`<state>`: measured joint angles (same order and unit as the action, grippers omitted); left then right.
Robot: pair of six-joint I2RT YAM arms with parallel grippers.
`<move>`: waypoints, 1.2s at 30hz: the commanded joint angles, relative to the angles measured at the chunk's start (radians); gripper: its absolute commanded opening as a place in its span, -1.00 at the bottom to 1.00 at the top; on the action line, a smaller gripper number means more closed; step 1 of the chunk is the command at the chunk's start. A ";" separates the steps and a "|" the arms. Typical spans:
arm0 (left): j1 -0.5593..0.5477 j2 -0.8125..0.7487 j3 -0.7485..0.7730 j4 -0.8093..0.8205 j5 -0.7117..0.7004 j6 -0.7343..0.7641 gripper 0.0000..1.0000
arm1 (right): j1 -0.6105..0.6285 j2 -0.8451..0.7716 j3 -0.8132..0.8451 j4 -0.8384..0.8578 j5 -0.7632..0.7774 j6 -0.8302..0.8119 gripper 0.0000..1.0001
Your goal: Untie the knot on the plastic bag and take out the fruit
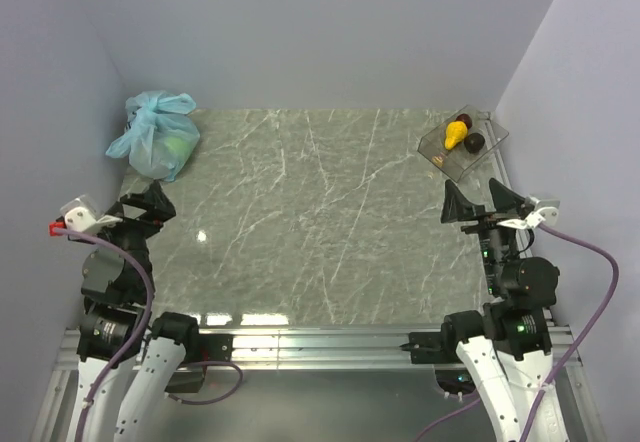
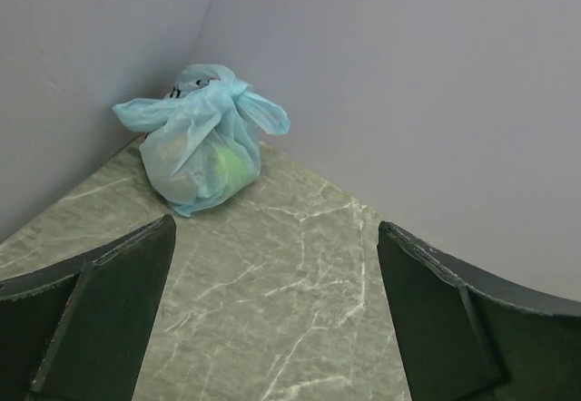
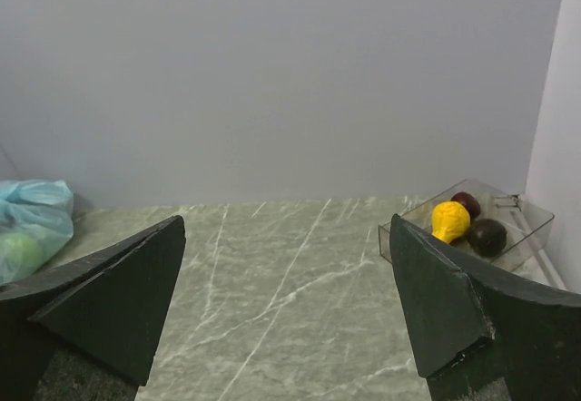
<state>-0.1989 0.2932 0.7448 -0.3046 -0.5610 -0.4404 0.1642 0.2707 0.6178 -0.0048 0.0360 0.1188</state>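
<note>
Nearest to the lens, the left fingers [image 2: 100, 310] are seen spread wide with nothing between them, held above the tabletop [image 1: 320, 232] and aimed at the far left corner. The plastic bag [image 2: 195, 161] is found there, set on the tabletop where the two walls meet and well apart from those fingers. It is closed at its top by the knot [image 2: 221, 88], from which two loose ends are splayed to either side. The fruit [image 2: 227, 165] can be made out only as a green shape behind the thin blue film, and how many pieces are enclosed cannot be told. Further right, at the far right corner of the tabletop, a clear tray [image 1: 492, 130] is placed, in which a yellow fruit [image 1: 456, 135] and two dark round fruits [image 1: 475, 143] are held. The right fingers [image 3: 472, 310] are likewise spread and empty, raised on the near side of that tray. No part of the task is judged to have been done: the bag is not gripped, the knot is not yet undone, and all of the fruit is left to be lifted out.
</note>
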 commanded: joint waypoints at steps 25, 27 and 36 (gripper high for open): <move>0.190 1.188 0.606 0.045 0.415 -0.281 0.99 | 0.011 0.364 0.198 -0.238 -0.372 0.294 0.99; 0.237 1.289 0.654 0.061 0.342 -0.264 0.99 | 0.017 0.358 0.198 -0.242 -0.370 0.280 0.99; 0.392 1.601 0.835 0.118 0.220 -0.139 0.96 | 0.023 0.351 0.165 -0.242 -0.456 0.262 0.99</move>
<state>0.1520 1.8446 1.5188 -0.2226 -0.2863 -0.6212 0.1810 0.6300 0.7906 -0.2707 -0.3592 0.3904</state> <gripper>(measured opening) 0.982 0.996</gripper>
